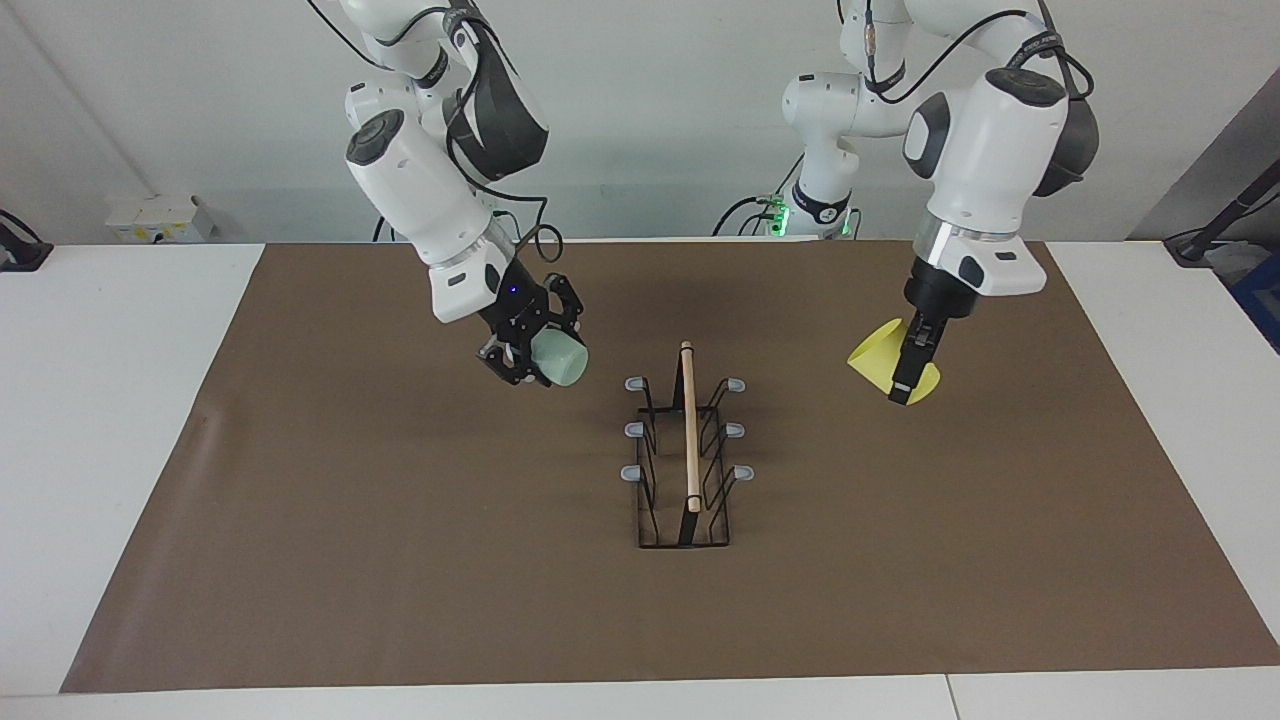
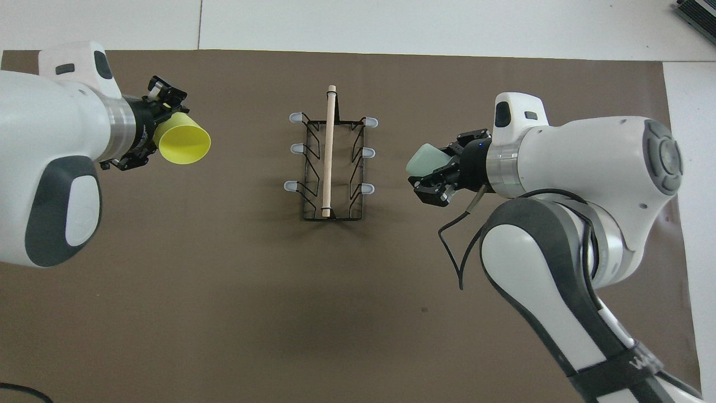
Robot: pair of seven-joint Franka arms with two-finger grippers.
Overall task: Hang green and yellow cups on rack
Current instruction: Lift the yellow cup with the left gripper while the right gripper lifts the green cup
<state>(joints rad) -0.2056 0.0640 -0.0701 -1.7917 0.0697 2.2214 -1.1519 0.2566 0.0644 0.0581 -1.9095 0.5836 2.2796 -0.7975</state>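
Observation:
The black wire rack (image 1: 685,455) (image 2: 330,162) with a light wooden top bar and grey-capped prongs stands at the middle of the brown mat; no cup hangs on it. My right gripper (image 1: 520,355) (image 2: 433,176) is shut on the pale green cup (image 1: 558,358) (image 2: 425,159) and holds it in the air over the mat, beside the rack toward the right arm's end. My left gripper (image 1: 912,360) (image 2: 148,129) is shut on the yellow cup (image 1: 880,362) (image 2: 184,144), held tilted in the air over the mat toward the left arm's end, its mouth facing the rack.
A brown mat (image 1: 400,560) (image 2: 224,291) covers the white table (image 1: 110,330). A small white box (image 1: 160,218) sits at the table's edge nearest the robots, at the right arm's end. Dark gear (image 1: 1215,240) lies at the left arm's end.

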